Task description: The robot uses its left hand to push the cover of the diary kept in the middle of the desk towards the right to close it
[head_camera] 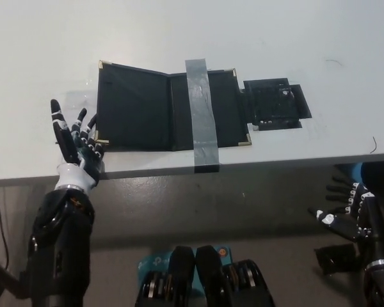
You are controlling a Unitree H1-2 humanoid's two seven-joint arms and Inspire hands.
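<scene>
Left robot hand [79, 144] spread, beside open diary [169, 106]

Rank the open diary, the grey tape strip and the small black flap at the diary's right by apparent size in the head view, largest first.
1. Open diary, clearly the largest.
2. Grey tape strip, long but narrow.
3. Small black flap, shorter and squarer.
The tape and the flap cover similar area, so their order is uncertain. All three lie flat on the desk, so nearness hardly skews this.

We see the left hand [80, 146] with dark fingers, white bands and a white wrist cuff. The right hand [345, 208] is black with white markings.
</scene>
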